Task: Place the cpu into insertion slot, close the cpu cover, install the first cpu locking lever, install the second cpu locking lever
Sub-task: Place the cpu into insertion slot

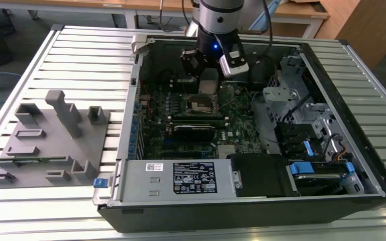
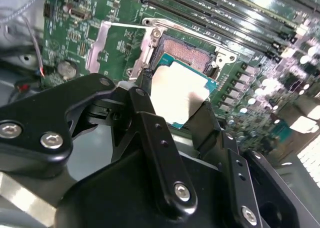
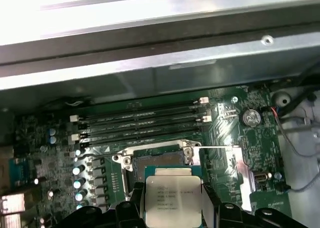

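Observation:
My gripper (image 2: 175, 100) is shut on the cpu (image 2: 180, 95), a small square chip with a pale metal top, its two black fingers pressing on opposite edges. The chip hangs tilted just above the insertion slot (image 2: 187, 53), a square socket with a silvery rim on the green board. In the first wrist view the cpu (image 3: 172, 200) sits between the fingers just in front of the insertion slot (image 3: 160, 160). The cpu cover (image 2: 97, 43), a thin silvery frame, stands swung open beside the socket. In the exterior view the gripper (image 1: 208, 80) hovers inside the open case over the insertion slot (image 1: 201, 104).
Long black memory slots (image 3: 145, 120) run beside the socket. A power supply box (image 1: 179, 178) with a label fills the case's near side, and drive bays (image 1: 300, 115) stand on the exterior view's right. A grey fixture (image 1: 45, 140) lies on the slatted table (image 1: 79, 50).

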Action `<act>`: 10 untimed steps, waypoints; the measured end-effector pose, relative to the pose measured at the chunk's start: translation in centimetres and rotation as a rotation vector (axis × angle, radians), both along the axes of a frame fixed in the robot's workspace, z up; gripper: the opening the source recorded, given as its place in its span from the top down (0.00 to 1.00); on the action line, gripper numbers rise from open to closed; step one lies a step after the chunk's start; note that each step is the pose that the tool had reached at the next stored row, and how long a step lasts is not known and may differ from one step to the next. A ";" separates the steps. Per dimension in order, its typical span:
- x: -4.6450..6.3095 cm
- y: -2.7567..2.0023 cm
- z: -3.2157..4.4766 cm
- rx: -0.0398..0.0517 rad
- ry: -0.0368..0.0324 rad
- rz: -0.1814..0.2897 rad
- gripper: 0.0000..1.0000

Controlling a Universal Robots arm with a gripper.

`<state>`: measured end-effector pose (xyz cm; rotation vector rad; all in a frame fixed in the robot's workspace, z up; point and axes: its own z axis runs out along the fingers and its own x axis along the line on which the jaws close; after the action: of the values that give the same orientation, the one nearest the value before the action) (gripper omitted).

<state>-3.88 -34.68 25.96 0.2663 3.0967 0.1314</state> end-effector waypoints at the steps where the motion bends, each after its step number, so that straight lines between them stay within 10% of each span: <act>1: 0.0 0.00 -0.01 -0.0001 0.0000 -0.019 0.46; 10: 0.0 0.00 -0.05 0.0003 -0.0002 -0.065 0.46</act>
<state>-3.92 -34.68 25.91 0.3666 3.0836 0.1301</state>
